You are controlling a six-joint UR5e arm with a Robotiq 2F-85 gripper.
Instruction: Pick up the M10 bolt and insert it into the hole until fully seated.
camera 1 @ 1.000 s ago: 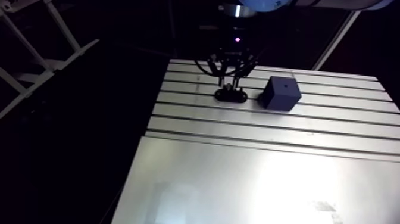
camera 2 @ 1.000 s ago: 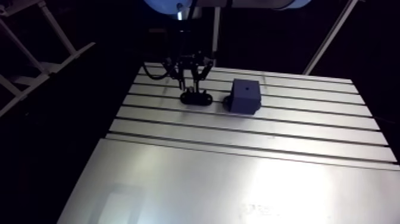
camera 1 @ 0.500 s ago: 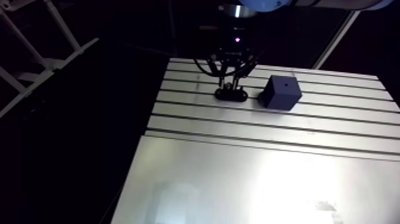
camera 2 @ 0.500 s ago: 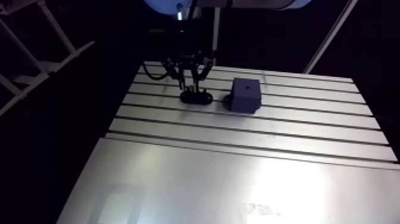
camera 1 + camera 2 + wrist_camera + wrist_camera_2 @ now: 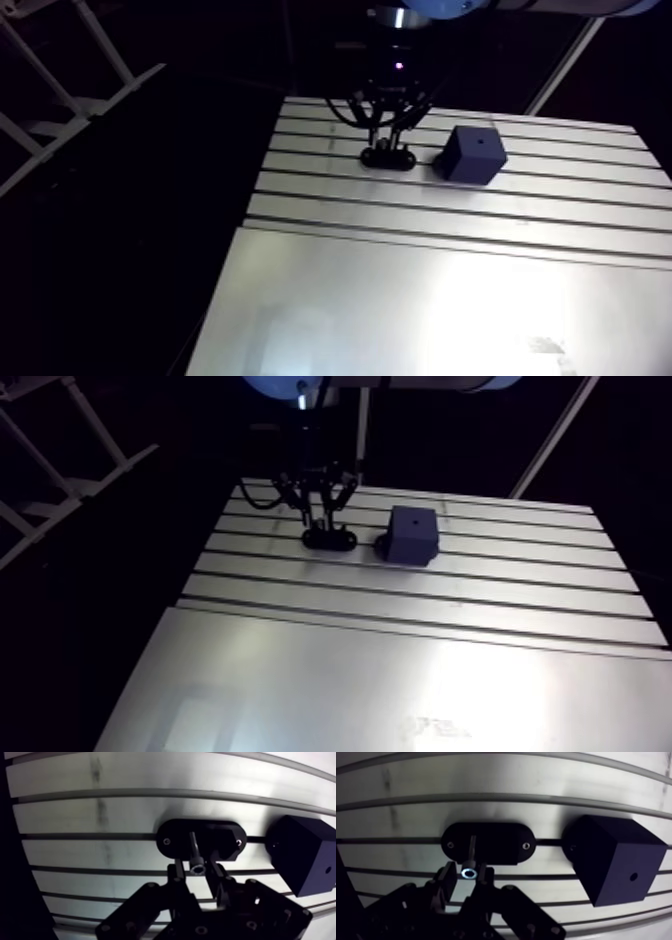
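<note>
The silver socket-head steel bolt (image 5: 194, 850) is standing with its shank reaching down to the middle of a black oval holder plate (image 5: 222, 838), which is lying on the slotted aluminium table (image 5: 450, 300) near its far edge. The black two-finger gripper (image 5: 196, 871) is coming down from above, and its jaws are still open around the bolt's head. A dark blue cube block (image 5: 611, 859) with a small round hole (image 5: 633, 876) in its top face is sitting just beside the holder, along the same far edge.
</note>
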